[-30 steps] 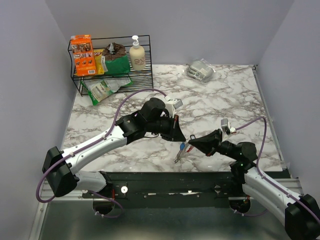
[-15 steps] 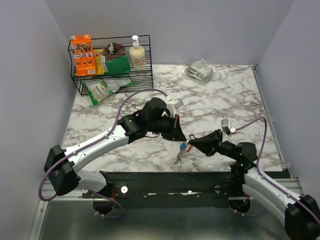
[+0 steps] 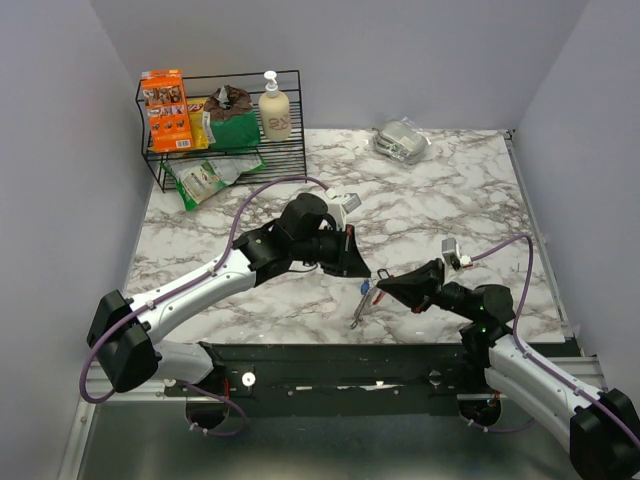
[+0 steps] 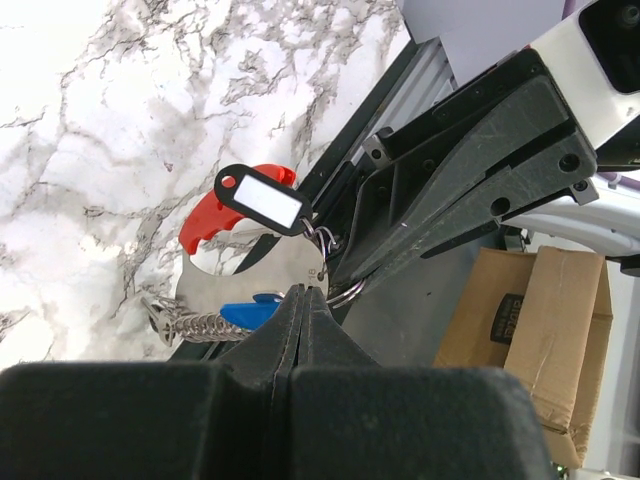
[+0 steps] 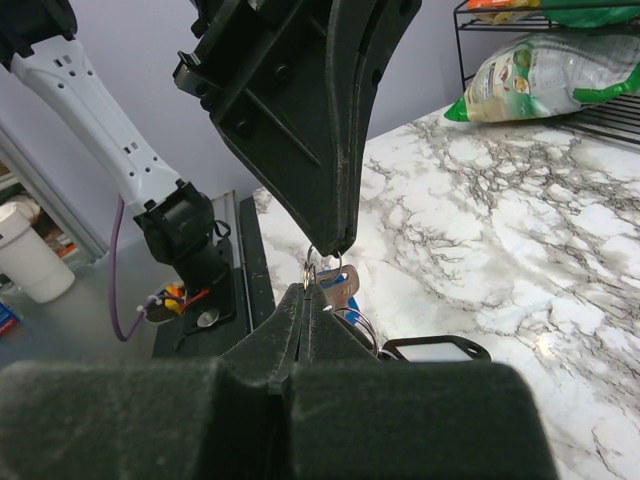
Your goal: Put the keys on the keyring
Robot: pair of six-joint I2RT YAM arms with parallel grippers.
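Note:
Both grippers meet tip to tip above the table's front edge. My left gripper (image 3: 367,277) is shut on a small silver ring of the keyring (image 5: 322,262). My right gripper (image 3: 379,286) is shut on the same ring from the other side. A silver key (image 4: 268,268) and a blue-headed key (image 4: 249,313) hang from that ring, along with a black tag with a white label (image 4: 262,200). The red clip (image 4: 213,214) and short chain (image 4: 196,325) dangle below. From above, the bundle (image 3: 362,301) hangs over the marble.
A black wire rack (image 3: 222,128) with an orange box, green bags and a soap bottle stands at the back left. A clear plastic packet (image 3: 402,140) lies at the back right. The table's front rail (image 3: 340,362) is just in front of the hanging bundle.
The left arm's wrist has shifted slightly. Both grippers stay shut at the ring, and the bundle hangs in nearly the same spot.

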